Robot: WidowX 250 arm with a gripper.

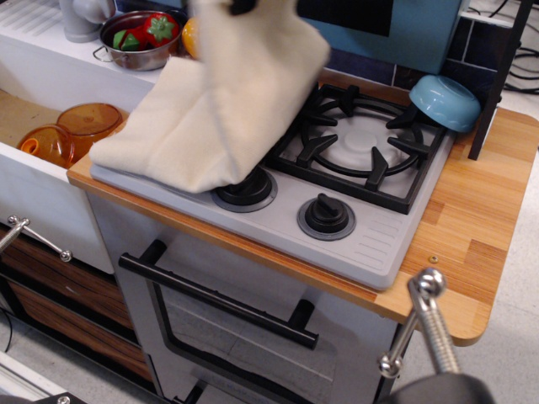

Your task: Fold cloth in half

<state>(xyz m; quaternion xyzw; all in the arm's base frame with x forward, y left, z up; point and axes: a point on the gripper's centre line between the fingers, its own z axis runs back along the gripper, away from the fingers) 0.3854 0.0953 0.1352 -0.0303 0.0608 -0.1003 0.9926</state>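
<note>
The cream cloth (219, 109) has its right side lifted high over the left half of the toy stove (370, 244), while its left edge still rests on the stove's left side. Only a dark tip of my gripper (242, 7) shows at the top edge. It holds the raised cloth edge, and the cloth hangs from it in a loose fold. The rest of the gripper and the arm are out of view. The right burner grate (362, 143) and both knobs (327, 215) are uncovered.
A blue bowl (445, 101) sits at the back right on the wooden counter (488, 236). Orange bowls (72, 130) lie in the sink at left. A metal bowl of toy vegetables (139, 38) stands at the back left. A metal clamp (425, 324) is in the foreground.
</note>
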